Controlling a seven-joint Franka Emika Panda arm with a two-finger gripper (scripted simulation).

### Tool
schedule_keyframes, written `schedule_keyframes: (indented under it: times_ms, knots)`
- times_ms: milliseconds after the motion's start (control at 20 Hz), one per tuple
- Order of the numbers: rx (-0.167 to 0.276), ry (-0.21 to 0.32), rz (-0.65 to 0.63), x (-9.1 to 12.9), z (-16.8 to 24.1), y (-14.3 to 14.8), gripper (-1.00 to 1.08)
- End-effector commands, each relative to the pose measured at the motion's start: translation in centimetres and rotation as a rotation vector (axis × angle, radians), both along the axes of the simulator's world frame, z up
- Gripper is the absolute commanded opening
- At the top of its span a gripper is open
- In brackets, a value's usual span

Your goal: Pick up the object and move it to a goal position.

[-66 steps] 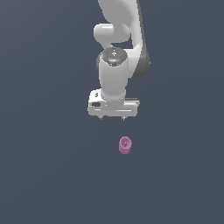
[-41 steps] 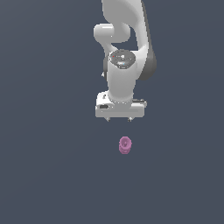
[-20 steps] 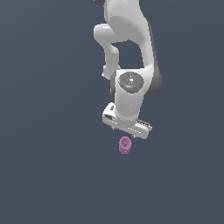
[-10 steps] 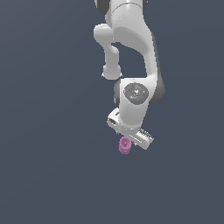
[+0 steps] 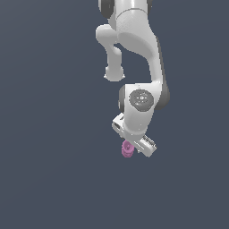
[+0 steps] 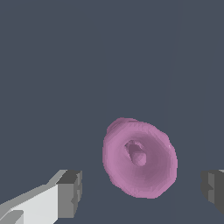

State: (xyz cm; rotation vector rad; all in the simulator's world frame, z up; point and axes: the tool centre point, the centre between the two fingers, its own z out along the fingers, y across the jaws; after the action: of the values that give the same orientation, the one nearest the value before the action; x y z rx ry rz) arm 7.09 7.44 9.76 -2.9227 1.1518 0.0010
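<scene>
One small pink-purple spool [image 5: 127, 149] sits on the dark slate floor [image 5: 49, 179], and it is the only loose thing in play. No bins, trays or boxes show in either view, so nothing is held in anything; the nearest to a container is the spool's own round hollowed top, with a small nub showing inside it in the wrist view [image 6: 139, 156].

From the exterior view, the white Panda arm [image 5: 134, 40] drops in from twelve o'clock and folds down to its wrist, with the gripper [image 5: 134, 144] tilted, its body running from about ten o'clock to four o'clock. The spool peeks out at roughly seven o'clock of the gripper body, partly covered by it, so this view cannot say whether metal meets plastic.

The wrist view fills that gap. One grey-tipped finger [image 6: 70, 194] stands at about eight o'clock of the spool, the other finger's pad [image 6: 213, 191] just shows at about four o'clock at the frame edge. The spool lies between them with a clear strip of floor on each side: the jaws are spread wide, holding nothing, touching nothing. The ridged flank shows only as a thin rim behind the top face. The arm itself is out of this view.
</scene>
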Motion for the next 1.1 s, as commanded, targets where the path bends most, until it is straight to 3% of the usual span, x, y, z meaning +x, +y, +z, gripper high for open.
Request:
schedule_keyframes:
  times_ms: [0, 950, 1000, 1050]
  knots:
    - [0.000, -0.001, -0.007, 0.1, -0.1, 0.0, 1.00]
    - [0.000, 0.000, -0.007, 0.1, -5.1, 0.0, 1.00]
    - [0.000, 0.000, -0.007, 0.1, -5.1, 0.0, -1.00]
    - [0.000, 0.000, -0.007, 0.1, -5.1, 0.0, -1.00]
